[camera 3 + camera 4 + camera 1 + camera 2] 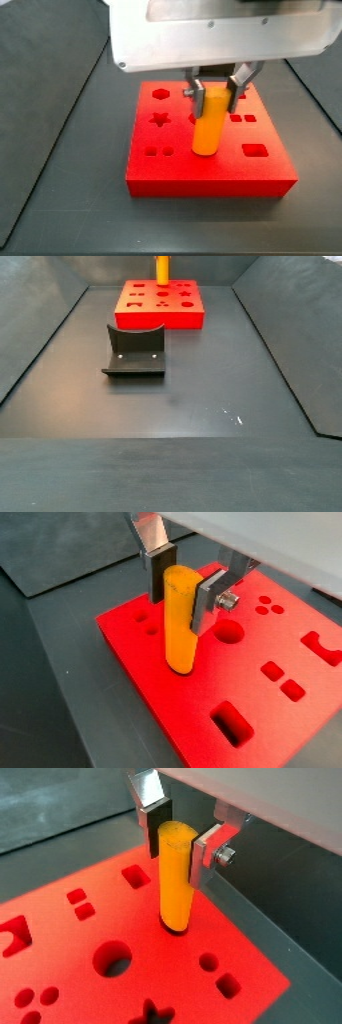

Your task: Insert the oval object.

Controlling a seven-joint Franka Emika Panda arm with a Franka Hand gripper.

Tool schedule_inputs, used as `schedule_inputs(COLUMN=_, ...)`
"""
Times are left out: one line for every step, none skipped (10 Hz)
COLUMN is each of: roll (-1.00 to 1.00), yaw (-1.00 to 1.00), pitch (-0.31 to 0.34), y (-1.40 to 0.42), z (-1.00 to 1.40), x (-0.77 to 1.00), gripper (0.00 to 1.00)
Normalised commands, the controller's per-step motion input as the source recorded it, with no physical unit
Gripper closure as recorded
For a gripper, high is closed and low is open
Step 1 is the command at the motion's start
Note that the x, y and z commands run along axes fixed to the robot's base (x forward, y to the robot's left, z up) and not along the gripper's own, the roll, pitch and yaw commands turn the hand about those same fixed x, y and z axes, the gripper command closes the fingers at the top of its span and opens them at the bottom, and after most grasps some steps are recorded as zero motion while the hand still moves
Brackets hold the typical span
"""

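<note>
The oval object is a smooth orange-yellow peg standing nearly upright between my gripper's flat silver fingers with dark pads. The gripper is shut on the peg's upper part. The peg's lower end meets the top of the red block near one edge; I cannot tell whether it sits in a hole. The same shows in the other wrist view: gripper, peg, block. In a side view the gripper holds the peg over the block.
The block has several shaped holes, among them a round hole and a rectangular slot. In a side view the dark fixture stands on the dark floor in front of the block. Sloped dark walls ring the floor.
</note>
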Motion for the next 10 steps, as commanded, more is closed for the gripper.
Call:
schedule_inputs(roll=0.03, yaw=0.01, pitch=0.000, y=0.00, z=-0.16, x=0.06, gripper=1.00)
schedule_inputs(roll=0.02, yaw=0.07, pitch=0.000, y=0.00, z=-0.17, x=0.21, gripper=1.00)
schedule_inputs(roll=0.02, yaw=0.12, pitch=0.000, y=0.00, z=-0.13, x=0.21, gripper=1.00)
schedule_inputs(roll=0.00, yaw=0.13, pitch=0.000, y=0.00, z=-0.11, x=0.17, gripper=1.00)
schedule_inputs(roll=0.01, yaw=0.05, pitch=0.000, y=0.00, z=-0.11, x=0.00, gripper=1.00)
schedule_inputs(roll=0.01, yaw=0.00, pitch=0.000, y=0.00, z=-0.12, x=-0.02, gripper=1.00)
schedule_inputs(roll=0.00, yaw=0.01, pitch=0.000, y=0.00, z=0.00, x=0.00, gripper=1.00)
schedule_inputs(roll=0.00, yaw=0.00, pitch=0.000, y=0.00, z=-0.02, x=0.00, gripper=1.00)
schedule_inputs(roll=0.09, yaw=-0.02, pitch=-0.010, y=0.00, z=-0.46, x=0.00, gripper=1.00)
schedule_inputs(roll=0.11, yaw=-0.03, pitch=-0.011, y=-0.01, z=-0.60, x=0.00, gripper=1.00)
